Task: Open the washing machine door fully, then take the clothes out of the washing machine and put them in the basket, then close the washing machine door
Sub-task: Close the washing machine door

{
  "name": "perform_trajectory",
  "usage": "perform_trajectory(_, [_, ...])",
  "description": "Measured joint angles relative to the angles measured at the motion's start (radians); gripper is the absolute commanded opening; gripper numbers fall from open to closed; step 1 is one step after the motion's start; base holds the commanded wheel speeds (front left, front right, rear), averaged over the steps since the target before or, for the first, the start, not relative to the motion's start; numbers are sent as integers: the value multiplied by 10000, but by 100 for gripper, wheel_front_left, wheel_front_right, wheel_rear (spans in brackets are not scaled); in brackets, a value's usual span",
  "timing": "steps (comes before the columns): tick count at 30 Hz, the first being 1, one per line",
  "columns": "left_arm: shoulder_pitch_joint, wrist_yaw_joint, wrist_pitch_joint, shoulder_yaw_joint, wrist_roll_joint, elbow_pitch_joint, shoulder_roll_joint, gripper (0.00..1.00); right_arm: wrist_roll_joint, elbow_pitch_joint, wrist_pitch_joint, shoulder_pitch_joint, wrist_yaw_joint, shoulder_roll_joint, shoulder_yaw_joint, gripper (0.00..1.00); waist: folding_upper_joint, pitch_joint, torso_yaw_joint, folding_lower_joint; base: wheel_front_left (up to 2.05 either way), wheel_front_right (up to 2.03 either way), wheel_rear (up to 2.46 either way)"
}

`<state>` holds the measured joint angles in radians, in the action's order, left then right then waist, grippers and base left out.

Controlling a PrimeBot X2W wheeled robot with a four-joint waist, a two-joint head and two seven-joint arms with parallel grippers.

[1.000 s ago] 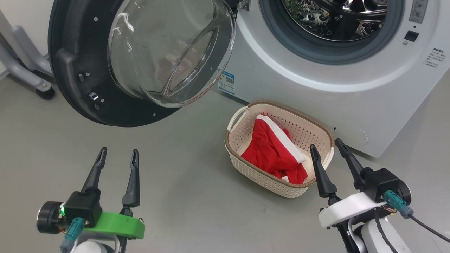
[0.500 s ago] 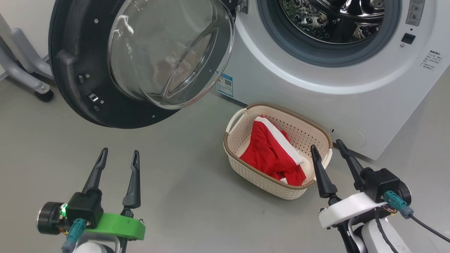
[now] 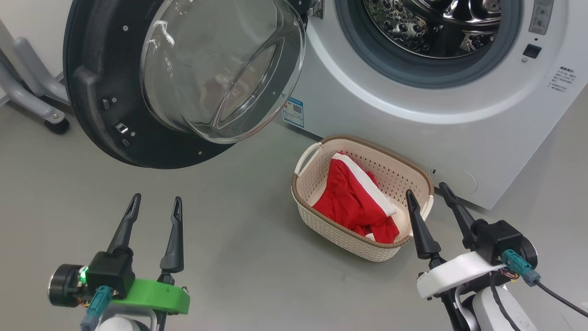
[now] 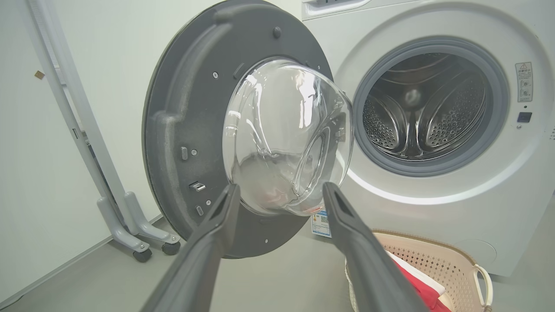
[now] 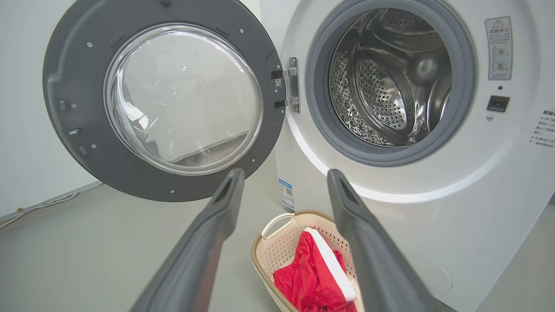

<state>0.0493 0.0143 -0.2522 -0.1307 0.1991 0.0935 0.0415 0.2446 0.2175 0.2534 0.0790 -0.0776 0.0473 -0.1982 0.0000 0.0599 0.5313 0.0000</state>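
A: Clothes [image 3: 353, 202] out of the washing machine [image 3: 413, 133] yet?

B: Out. Heaped in the basket [image 3: 321, 225], on the floor [image 3: 229, 257] just in front of the washing machine, below the opening. Nothing red in the visible part of the drum [image 3: 432, 27].

A: And the grippers?

B: Left gripper [image 3: 156, 197]: 2 fingers spread, nothing between them, well in front of the washing machine, pointing toward the washing machine door [image 3: 85, 105]. Right gripper [image 3: 425, 187]: spread as well, empty, near the washing machine's front, just beside the basket.

A: So 1 step left, presumably: shutting that door.

B: Seems so. Swung wide open to the left of the washing machine, inner face and glass bowl turned this way.

A: How to handle it?

B: Stiff, and probably heavy with all that glass; most likely swinging freely on the hinge [image 5: 291, 84]. Smooth too, so poor for pinching. Better pushed than gripped: reach behind the black rim at the edge farthest from the hinge, beside the latch [image 3: 121, 126], and sweep toward the washing machine. Best kept off the bowl: curved, slippery, easy to slide off. Probably a firm last press needed to seat the latch.
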Motion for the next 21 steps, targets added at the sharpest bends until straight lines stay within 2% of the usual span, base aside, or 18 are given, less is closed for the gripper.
perform_trajectory(11, [-35,0,0,-2,-4,-21,0,99,13,-25,0,1,6,0,0,100,0,46,-4,0,0,0,0])
perform_trajectory(12, [-35,2,2,-6,-42,-46,0,29,13,-36,0,1,8,0,2,100,0,49,-6,0,0,0,0])
perform_trajectory(13, [-35,10,0,-13,-77,-84,0,0,13,-59,0,1,8,0,2,100,0,52,-8,0,0,0,0])
perform_trajectory(21, [-34,15,0,4,-163,-355,0,0,12,-278,0,0,104,0,-4,100,0,113,-13,0,0,0,0])
